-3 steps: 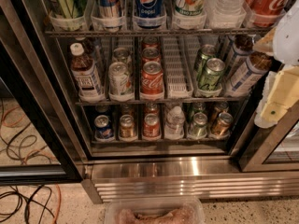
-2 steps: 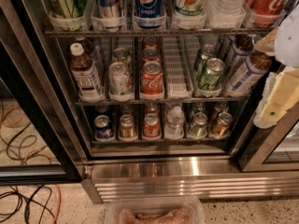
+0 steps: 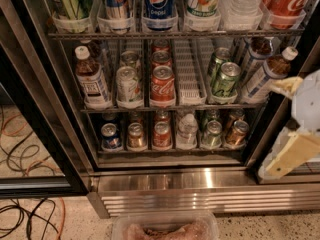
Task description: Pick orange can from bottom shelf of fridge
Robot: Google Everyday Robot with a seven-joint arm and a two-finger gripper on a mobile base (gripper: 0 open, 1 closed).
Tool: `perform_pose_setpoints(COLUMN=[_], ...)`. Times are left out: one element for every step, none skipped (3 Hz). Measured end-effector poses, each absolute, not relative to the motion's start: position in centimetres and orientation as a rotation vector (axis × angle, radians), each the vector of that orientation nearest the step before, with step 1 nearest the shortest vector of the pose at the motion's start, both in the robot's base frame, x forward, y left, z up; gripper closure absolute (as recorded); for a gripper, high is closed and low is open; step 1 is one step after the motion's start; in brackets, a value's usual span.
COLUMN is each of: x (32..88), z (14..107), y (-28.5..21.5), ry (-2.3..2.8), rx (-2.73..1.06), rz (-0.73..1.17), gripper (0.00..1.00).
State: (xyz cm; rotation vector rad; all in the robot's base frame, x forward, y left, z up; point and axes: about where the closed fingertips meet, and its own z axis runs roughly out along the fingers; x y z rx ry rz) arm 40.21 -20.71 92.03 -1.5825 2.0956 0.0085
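Several cables [image 3: 20, 215] lie on speckled floor [image 3: 75, 223] left of fridge [image 3: 200, 194]; gripper [image 3: 289, 120] at right, jaws apart.

On the bottom shelf [image 3: 170, 152] of the fridge [image 3: 200, 181], a bottle [image 3: 187, 130] stands mid-row. The orange can [image 3: 136, 135] stands right of the bottle, with one can between them, at the row's right end. Two cans stand right of the bottle. The gripper [image 3: 287, 125] hangs well right of the bottle, outside the shelf. A tub [image 3: 165, 227] sits below the bottle, before the fridge.
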Motion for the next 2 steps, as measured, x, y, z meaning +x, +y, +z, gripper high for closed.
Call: perform_pose_setpoints(x=[41.5,43.3], z=[87.7,88.4], y=[-19.1,-19.1], ry=[2.058,2.019], rx=[-1.514,-1.462], rz=[0.044,-0.018], gripper=[0.00,0.00])
